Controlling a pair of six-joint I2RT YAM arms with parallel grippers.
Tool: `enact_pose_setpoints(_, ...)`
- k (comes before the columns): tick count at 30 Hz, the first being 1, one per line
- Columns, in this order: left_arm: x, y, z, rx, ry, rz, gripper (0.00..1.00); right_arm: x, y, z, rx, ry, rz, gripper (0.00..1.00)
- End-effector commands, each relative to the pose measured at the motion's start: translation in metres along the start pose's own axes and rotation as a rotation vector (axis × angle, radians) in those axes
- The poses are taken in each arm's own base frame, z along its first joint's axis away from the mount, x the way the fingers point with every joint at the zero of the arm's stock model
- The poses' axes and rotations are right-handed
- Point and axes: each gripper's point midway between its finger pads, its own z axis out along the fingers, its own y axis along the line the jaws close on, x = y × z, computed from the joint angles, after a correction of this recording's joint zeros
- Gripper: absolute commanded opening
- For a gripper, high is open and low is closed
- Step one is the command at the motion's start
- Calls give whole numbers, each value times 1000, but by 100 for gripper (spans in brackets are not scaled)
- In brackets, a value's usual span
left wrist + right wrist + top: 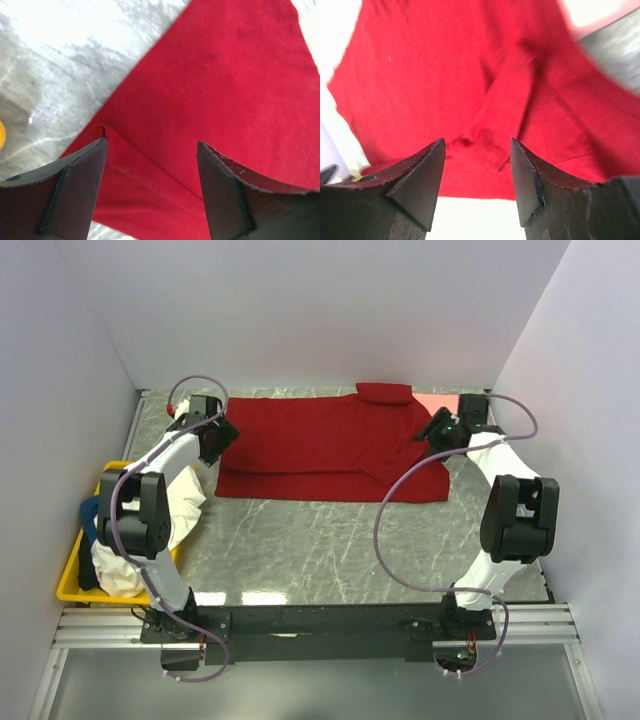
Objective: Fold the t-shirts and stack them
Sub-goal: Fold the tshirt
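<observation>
The dark red t-shirt (320, 445) lies spread on the table at the back, partly folded, with a sleeve bunched at its far edge. It fills the left wrist view (215, 90) and the right wrist view (445, 75). My left gripper (222, 436) is open and empty over the shirt's left edge (152, 145). My right gripper (432, 432) is open and empty over the shirt's right side (477, 142). A salmon-pink shirt (438, 403) peeks out behind the red one at the back right. A cream-white shirt (185, 502) and a blue one (90, 515) are in the bin.
The yellow plastic bin (72, 575) stands at the table's left edge beside the left arm. White walls close in the table on the left, back and right. Marble tabletop (330, 545) shows in front of the red shirt.
</observation>
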Motion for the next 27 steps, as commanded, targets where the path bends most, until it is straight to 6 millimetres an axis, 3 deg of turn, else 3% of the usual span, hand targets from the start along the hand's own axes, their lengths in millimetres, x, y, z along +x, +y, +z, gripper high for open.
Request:
enact_pose_setpoints(1,-1,-18,-27,94,-15,1,77,15,24,-13,-29,-44,-99,62)
enact_pose_setpoints(4,18,-13,-22,81,25,17,77,53,26,-8,-29,-2,-138,62)
enact_pose_setpoints(10,52,-18,-14,37,54,58,78,94,17,-4,-7,19,-181,62)
enact_pose_setpoints(15,64,-19,3,14,83,61,78,102,4,1,29,29,-190,62)
enact_pose_setpoints(27,53,-31,24,-20,52,91,79,111,1,24,31,79,-166,61)
